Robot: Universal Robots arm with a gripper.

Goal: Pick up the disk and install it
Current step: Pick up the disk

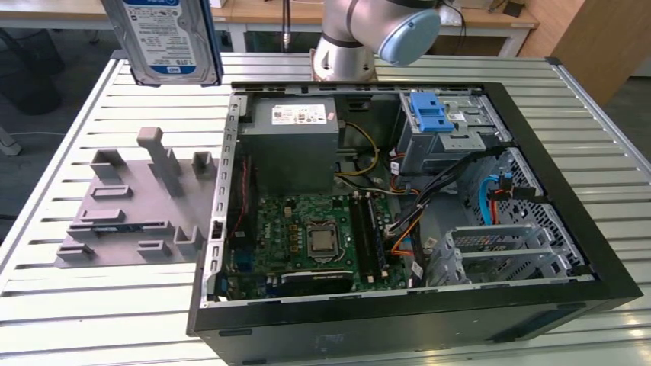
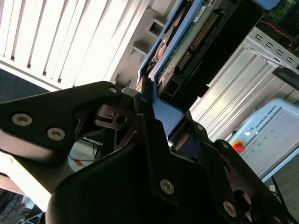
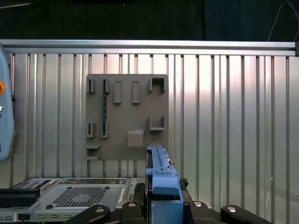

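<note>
You see the disk [image 1: 163, 38] aloft above the counter [image 1: 102, 305], its top cut off; the fingers [image 2: 145, 114] clamp its blue edge.

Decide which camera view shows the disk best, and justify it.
The exterior view: the disk turns its broad labelled face to the camera. The second wrist view shows its circuit-board side at a steep angle, clamped in the gripper. The first wrist view shows its blue rail edge-on.
</note>
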